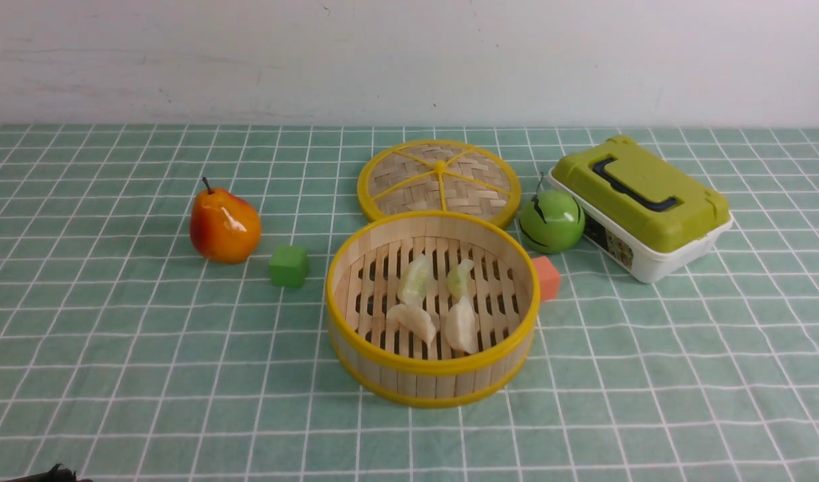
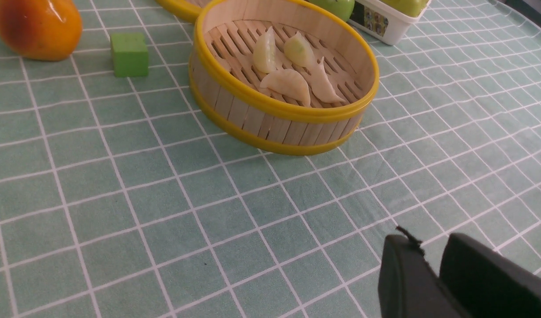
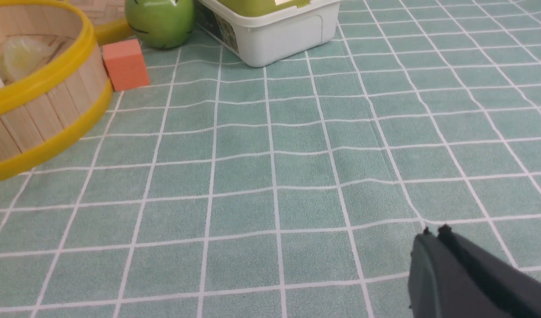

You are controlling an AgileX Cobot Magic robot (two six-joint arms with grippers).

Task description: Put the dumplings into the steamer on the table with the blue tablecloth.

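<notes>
The steamer [image 1: 431, 367] stands mid-table on the blue checked tablecloth [image 1: 115, 335]. Inside it lie the dumplings: two pale green ones [image 1: 415, 280] [image 1: 459, 278] at the back and two off-white ones [image 1: 413, 321] [image 1: 462, 326] in front. The steamer [image 2: 297, 112] and the dumplings [image 2: 288, 81] also show in the left wrist view. My left gripper [image 2: 429, 247] is partly open and empty, low over bare cloth well short of the steamer. My right gripper [image 3: 434, 230] is shut and empty over cloth to the right of the steamer [image 3: 45, 79].
A woven yellow-rimmed lid [image 1: 439, 181] lies behind the steamer. An orange pear [image 1: 224, 226] and a green cube [image 1: 289, 266] are on its left. A green apple [image 1: 551, 219], an orange-red cube [image 1: 547, 277] and a green-lidded white box [image 1: 640, 201] are on its right.
</notes>
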